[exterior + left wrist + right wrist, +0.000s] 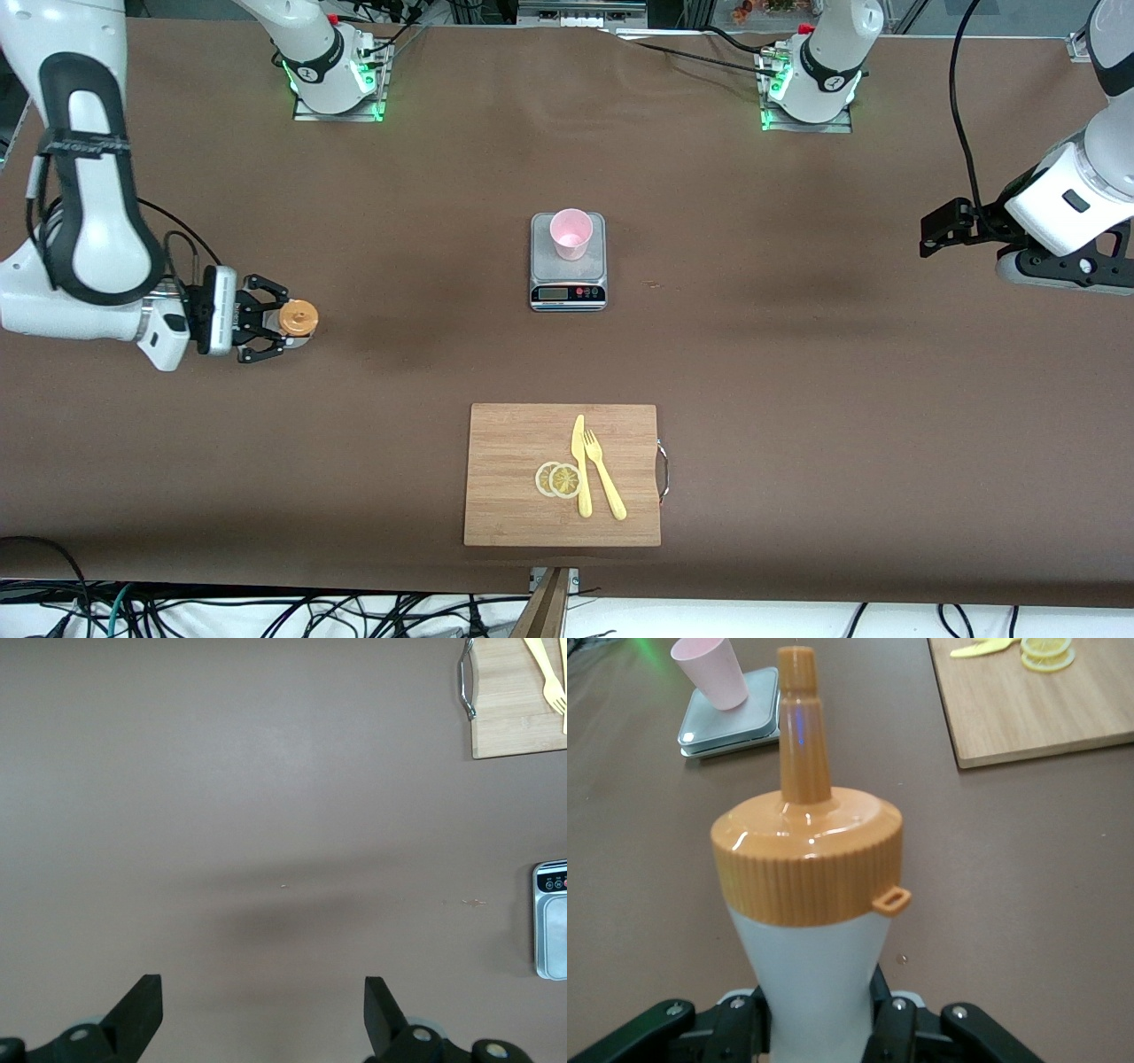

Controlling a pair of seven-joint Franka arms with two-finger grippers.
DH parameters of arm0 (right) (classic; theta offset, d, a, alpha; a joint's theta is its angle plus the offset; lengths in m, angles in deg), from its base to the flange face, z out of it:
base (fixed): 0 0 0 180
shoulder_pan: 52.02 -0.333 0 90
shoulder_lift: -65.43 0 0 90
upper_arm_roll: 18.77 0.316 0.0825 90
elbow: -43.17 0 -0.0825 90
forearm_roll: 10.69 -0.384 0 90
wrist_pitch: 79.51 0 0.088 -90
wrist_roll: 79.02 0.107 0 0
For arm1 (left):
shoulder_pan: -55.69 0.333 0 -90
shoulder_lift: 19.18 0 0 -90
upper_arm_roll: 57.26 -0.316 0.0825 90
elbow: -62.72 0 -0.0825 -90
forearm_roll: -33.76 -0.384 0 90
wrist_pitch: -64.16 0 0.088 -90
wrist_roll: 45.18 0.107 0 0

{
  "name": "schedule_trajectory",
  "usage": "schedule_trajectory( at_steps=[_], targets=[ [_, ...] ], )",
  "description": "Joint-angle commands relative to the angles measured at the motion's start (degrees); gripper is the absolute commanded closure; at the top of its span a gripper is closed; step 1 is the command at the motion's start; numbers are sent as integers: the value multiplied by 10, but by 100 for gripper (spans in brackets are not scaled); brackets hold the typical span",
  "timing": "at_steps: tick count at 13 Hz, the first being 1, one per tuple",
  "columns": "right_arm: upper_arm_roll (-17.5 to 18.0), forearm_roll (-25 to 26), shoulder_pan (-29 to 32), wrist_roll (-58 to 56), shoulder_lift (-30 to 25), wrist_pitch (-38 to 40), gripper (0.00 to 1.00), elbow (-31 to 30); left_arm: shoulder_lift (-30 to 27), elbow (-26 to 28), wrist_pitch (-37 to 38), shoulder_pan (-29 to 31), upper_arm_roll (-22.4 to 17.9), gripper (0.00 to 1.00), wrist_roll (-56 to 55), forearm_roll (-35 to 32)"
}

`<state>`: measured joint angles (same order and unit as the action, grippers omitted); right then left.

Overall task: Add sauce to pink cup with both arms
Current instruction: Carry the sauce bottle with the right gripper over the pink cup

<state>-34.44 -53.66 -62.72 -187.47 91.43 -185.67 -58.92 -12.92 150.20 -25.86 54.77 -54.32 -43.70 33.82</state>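
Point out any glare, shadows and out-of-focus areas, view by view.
Front view: even light, soft arm shadows on the table, green glow at both bases. Left wrist view: a diffuse shadow on the cloth ahead of the open left gripper. Right wrist view: bright glare on the sauce bottle's orange cap; the pink cup looks softer.

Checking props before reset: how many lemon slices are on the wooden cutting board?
2: round yellow lemon slices, overlapping side by side on the bamboo cutting board, beside the yellow plastic knife. More could hide beneath them.
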Motion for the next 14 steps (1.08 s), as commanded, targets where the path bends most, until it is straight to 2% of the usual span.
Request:
schedule_trajectory(
  at_steps=[1,4,8,10,12,14],
  targets=[
    [-20,52,-57,99,-39,-20,76,-21,3,-16,16,15,1,0,12,10],
    [-25,114,-120,217,-52,-34,76,-19,3,-17,15,13,7,0,8,10],
    [-57,171,-215,346,-54,-39,76,-16,4,-20,20,6,15,0,13,6],
    [-58,208,-250,407,-54,-45,76,-14,6,-21,19,4,15,0,12,4],
    [-54,242,-268,452,-60,-43,76,-9,6,-21,20,5,15,0,8,3],
    [-52,242,-268,463,-63,-38,76,7,7,-20,21,8,13,0,12,3]
  ],
)
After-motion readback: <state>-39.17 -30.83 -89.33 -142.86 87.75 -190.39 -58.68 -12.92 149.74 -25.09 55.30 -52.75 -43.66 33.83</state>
